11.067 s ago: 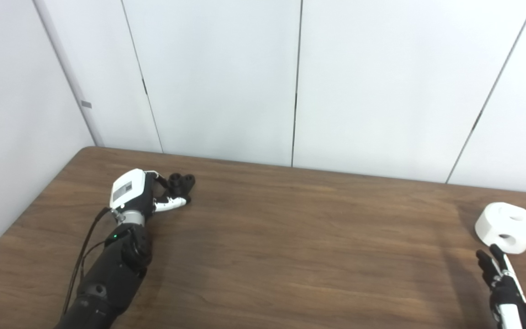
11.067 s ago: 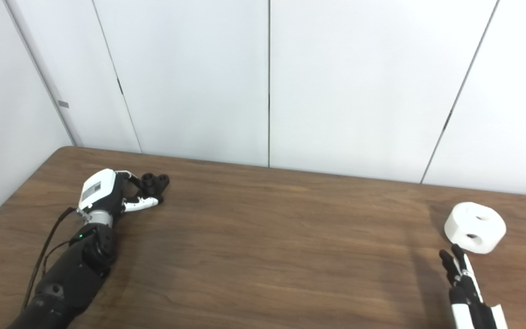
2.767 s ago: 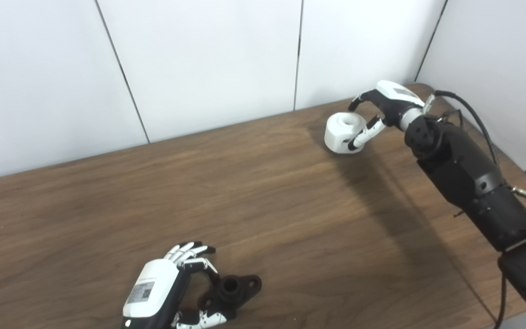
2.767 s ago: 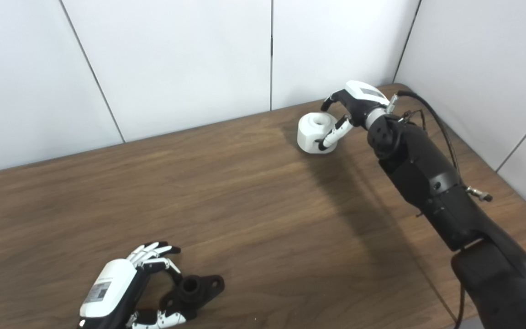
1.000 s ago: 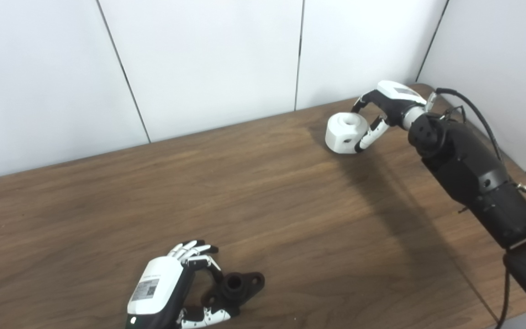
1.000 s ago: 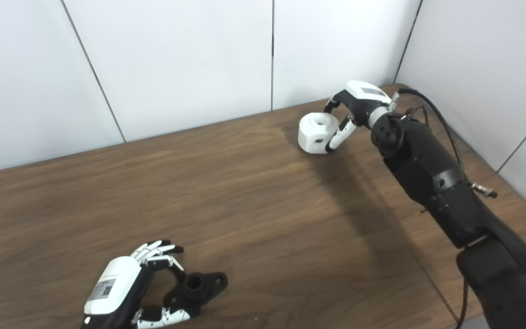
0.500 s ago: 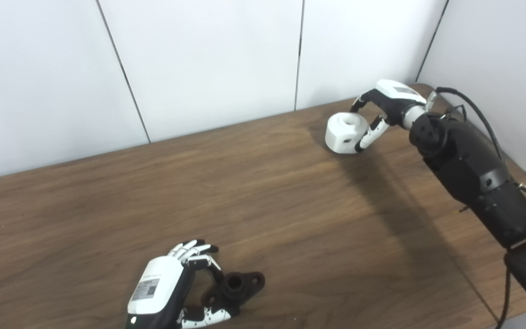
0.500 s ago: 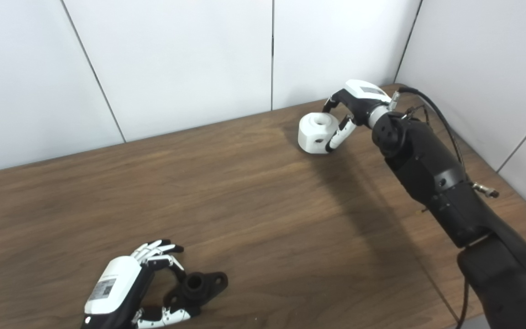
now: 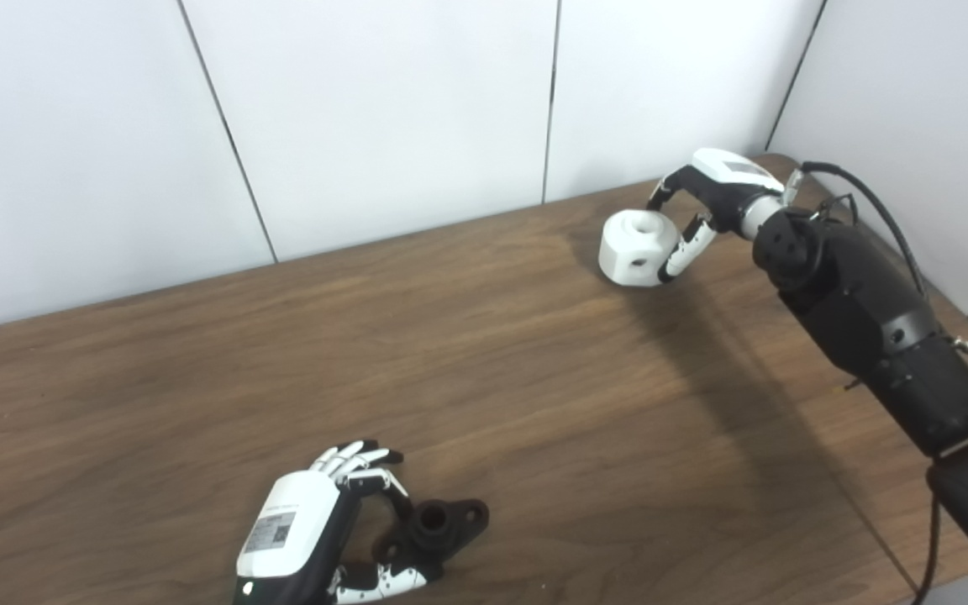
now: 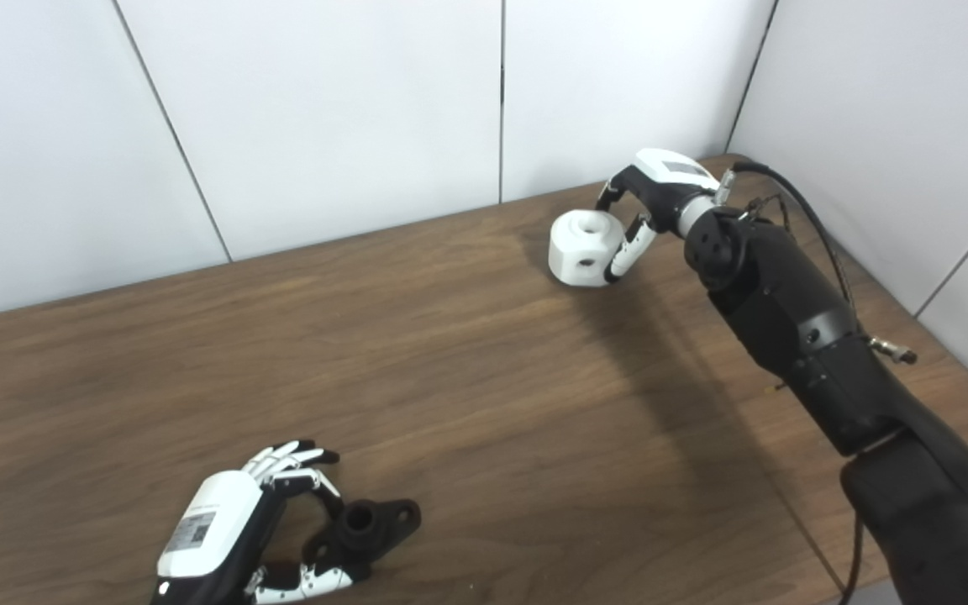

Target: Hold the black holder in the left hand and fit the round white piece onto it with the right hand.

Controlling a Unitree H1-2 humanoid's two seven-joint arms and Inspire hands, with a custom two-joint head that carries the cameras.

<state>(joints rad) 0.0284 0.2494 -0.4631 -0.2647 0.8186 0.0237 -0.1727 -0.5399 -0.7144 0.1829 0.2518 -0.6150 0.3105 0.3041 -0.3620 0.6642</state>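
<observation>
Counter (image 9: pixel 534 395) of dark brown wood, white wall panels (image 9: pixel 383 118) behind and along the right edge. Left hand (image 9: pixel 299 538) sits at the near edge, left of centre, white back plate up, arm coming in from the bottom. Its fingers (image 9: pixel 354 460) curl around the left end of the black holder (image 9: pixel 438 525); thumb runs under the near side of the holder. Grip looks loose, fingers curved round it, partly spread; cannot tell if they press tight. Holder lies on the counter, a round socket opening upward, a flat tab with a small hole sticking out toward the right. Right arm (image 9: pixel 862 319), black, reaches along the right edge to the far right corner. Cable (image 9: pixel 870 210) loops over the forearm. Right hand (image 10: pixel 656 197) wraps the round white piece (image 10: pixel 582 248) from its right side: fingers over the far top edge, thumb (image 10: pixel 628 244) down the near right side, pinching it between them. White piece is a short cylinder with a hole in the top face and a smaller hole in the side facing the camera. Piece sits near the far edge, close to the wall; cannot tell if its base touches the counter or is lifted a little. Dark shadow falls on the counter under the right arm. Holder and white piece are well apart, the holder by the near edge, the piece by the far edge.
</observation>
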